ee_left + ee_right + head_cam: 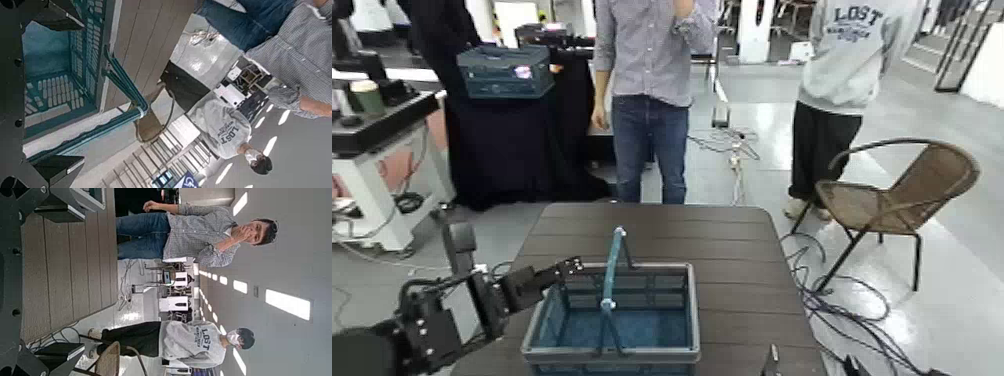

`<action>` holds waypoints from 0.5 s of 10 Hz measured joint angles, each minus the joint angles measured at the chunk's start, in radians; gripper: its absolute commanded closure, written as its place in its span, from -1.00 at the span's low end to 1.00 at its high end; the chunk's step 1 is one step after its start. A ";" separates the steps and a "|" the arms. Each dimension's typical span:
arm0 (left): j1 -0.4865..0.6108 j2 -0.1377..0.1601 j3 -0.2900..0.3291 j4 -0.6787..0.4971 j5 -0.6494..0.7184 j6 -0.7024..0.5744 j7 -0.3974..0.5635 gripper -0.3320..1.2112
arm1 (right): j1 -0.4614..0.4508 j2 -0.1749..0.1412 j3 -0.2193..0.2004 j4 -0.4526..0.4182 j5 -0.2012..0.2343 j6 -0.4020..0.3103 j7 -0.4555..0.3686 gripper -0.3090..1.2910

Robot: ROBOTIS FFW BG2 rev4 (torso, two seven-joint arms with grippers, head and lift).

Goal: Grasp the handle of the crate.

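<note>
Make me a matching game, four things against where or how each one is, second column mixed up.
1. Handle
2. Left pincer
3. Right pincer
4. Chair

A. Open, apart from the crate, on the robot's right
B. Brown, standing on the floor
C. Raised in an arch over the crate
D. Open, at the crate's left side, not gripping the handle

Right pairs: 1-C, 2-D, 3-A, 4-B.

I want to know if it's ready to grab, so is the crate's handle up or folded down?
Up: the handle arches above the rim of the crate, spanning its middle.
</note>
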 measured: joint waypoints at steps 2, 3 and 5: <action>-0.089 0.013 -0.037 0.090 0.039 0.053 -0.063 -0.44 | -0.003 -0.001 0.001 0.002 -0.003 0.000 0.003 -0.43; -0.133 0.016 -0.058 0.136 0.047 0.082 -0.097 -0.44 | -0.005 -0.002 0.003 0.003 -0.005 0.000 0.004 -0.43; -0.209 0.021 -0.106 0.210 0.049 0.133 -0.148 -0.44 | -0.010 -0.003 0.007 0.006 -0.009 0.000 0.007 -0.43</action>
